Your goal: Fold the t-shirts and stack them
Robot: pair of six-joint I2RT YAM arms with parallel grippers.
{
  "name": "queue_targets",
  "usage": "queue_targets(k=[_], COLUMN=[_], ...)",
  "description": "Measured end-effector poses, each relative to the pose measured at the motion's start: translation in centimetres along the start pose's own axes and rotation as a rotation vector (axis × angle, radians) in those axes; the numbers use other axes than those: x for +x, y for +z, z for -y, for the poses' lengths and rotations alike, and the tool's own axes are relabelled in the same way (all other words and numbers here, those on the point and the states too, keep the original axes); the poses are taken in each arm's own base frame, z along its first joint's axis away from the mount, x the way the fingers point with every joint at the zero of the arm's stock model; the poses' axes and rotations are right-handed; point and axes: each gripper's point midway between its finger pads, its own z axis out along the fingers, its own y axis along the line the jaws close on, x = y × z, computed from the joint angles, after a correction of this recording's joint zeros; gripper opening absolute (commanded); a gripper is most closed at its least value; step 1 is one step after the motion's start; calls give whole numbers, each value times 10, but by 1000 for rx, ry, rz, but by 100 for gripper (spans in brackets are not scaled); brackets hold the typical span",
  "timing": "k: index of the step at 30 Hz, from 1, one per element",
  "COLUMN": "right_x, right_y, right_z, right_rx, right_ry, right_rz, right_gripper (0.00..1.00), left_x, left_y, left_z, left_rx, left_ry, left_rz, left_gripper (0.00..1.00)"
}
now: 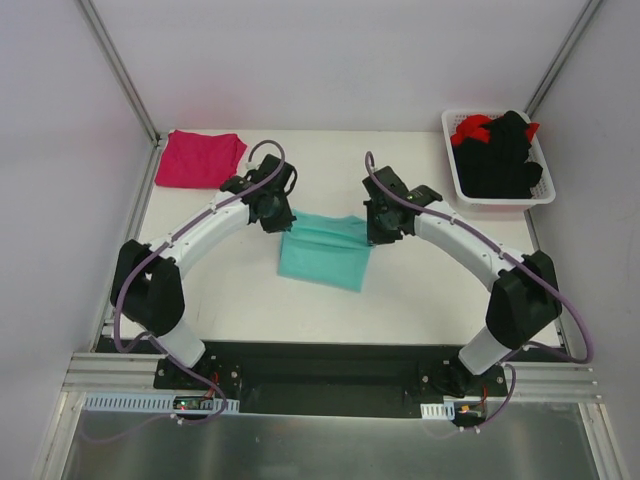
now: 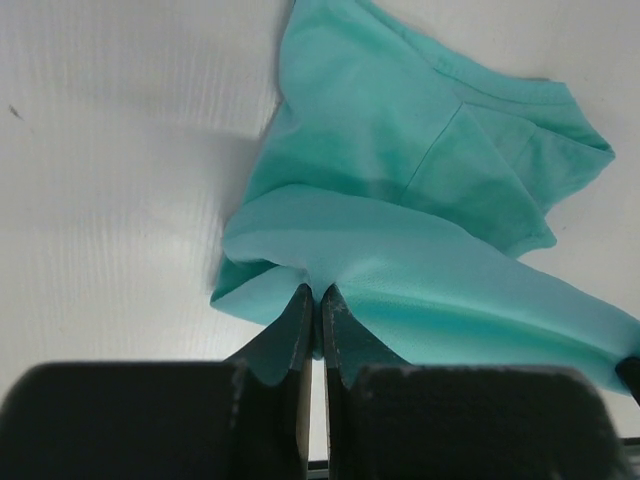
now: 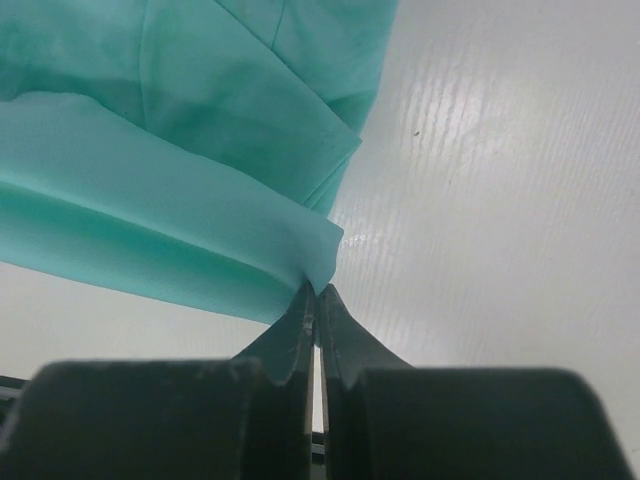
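Note:
A teal t-shirt (image 1: 324, 252) hangs in the middle of the table, stretched between both grippers. My left gripper (image 1: 283, 222) is shut on its left top edge; the left wrist view shows the teal t-shirt (image 2: 420, 190) pinched at the gripper's (image 2: 316, 293) tips. My right gripper (image 1: 372, 232) is shut on the right top edge, and in the right wrist view the cloth (image 3: 180, 150) is pinched at the gripper's (image 3: 316, 290) tips. A magenta-pink t-shirt (image 1: 199, 158) lies folded at the back left.
A white basket (image 1: 456, 185) at the back right holds black garments (image 1: 500, 155) and red garments (image 1: 472, 128). White walls with metal posts close in the table at the back and sides. A black rail runs along the near edge.

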Motion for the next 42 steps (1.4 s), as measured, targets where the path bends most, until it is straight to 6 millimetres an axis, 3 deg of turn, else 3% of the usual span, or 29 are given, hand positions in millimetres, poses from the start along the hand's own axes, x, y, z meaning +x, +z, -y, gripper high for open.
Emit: queue_targets(k=[8,16,17,18,19,20,21,22,23,28,31,33,36,42], right_x=[-18,-45,-48,-52,-57,-62,-68,-75,-82,-127,-143,-148,-136,-88], right_y=[16,46,51,56,61,66,72,78,84,104,97,91,79,45], right_z=[14,15,14,13,12,12,14,17,21,38,41,34,20,-9], right_rx=[0,-20,-24,-30,-37,-42,-38,-35,-31,-53,-72,-100,-131,-194], right_ry=[21,30,32,32,34,34,33,33,38,78,93,88,65,2], right_rz=[-16,-43,-47,-50,-51,-49,-47,-45,-44,21,56,73,70,32], right_gripper=[1,1,7,23,31,33,37,49,51,53,51,52,51,42], left_x=[-18,-42,-46,-48,-50,-54,-61,-68,-75,-124,-150,-153,-138,-94], left_y=[24,52,57,61,65,69,76,81,86,98,90,78,52,-1], left_z=[16,16,15,13,12,9,4,-3,-12,-55,-63,-57,-39,-6], left_rx=[0,-18,-21,-25,-29,-35,-50,-66,-84,-150,-143,-120,-71,74], left_ry=[7,-14,-20,-26,-32,-34,-46,-62,-76,-190,-221,-209,-164,-86], left_rz=[-19,-22,-22,-22,-22,-18,2,17,30,123,185,208,226,212], left_gripper=[0,0,0,25,27,32,81,93,99,99,99,99,99,99])
